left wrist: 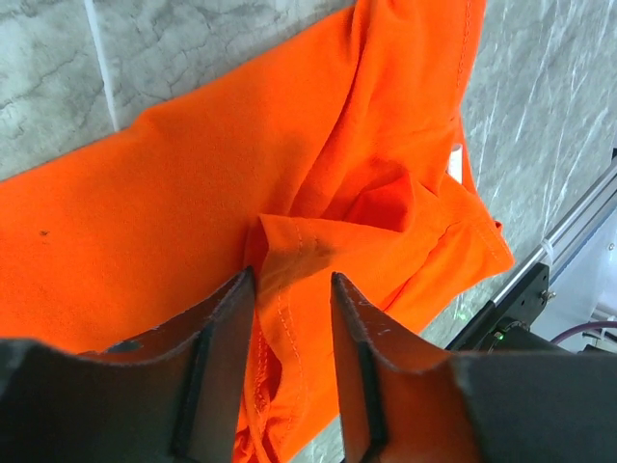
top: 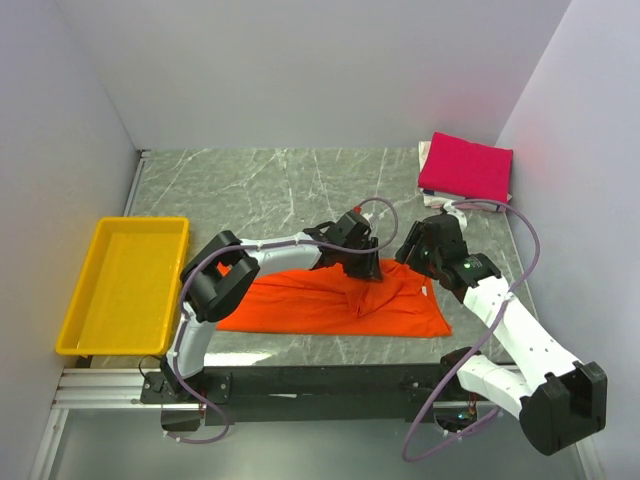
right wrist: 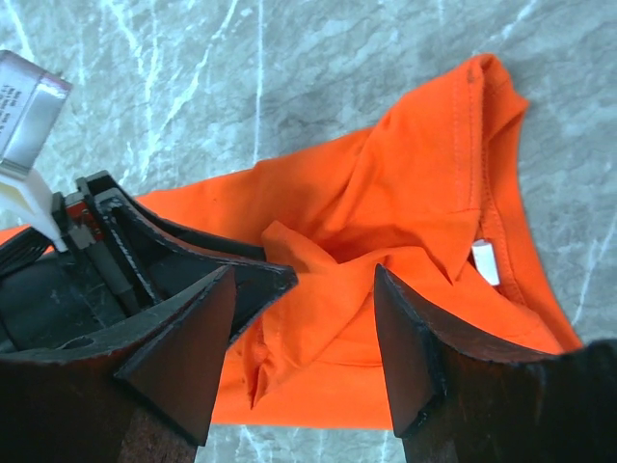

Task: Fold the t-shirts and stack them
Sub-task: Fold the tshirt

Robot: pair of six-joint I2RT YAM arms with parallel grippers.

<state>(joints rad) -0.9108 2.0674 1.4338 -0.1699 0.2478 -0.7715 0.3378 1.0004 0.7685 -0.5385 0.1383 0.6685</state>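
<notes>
The orange shirt [top: 320,300] lies part-folded along the desk's [top: 250,190] near edge, bunched at its middle. The left pincer [left wrist: 291,280], jaws about a third apart, has a ridge of that bunch pinched between them. The right pincer [right wrist: 304,280] hangs part open and empty just above the collar [right wrist: 482,174]. To fold well, the left should probably carry its ridge flat across without dragging the lower layer, while the right takes a corner at the collar end to keep the edges square. The hem sits close to the desk's front lip, so pulls should go away from it. The far desk is open; the folded pink shirt [top: 465,165] waits at the far right corner, the tray [top: 75,310] well apart on the left.
</notes>
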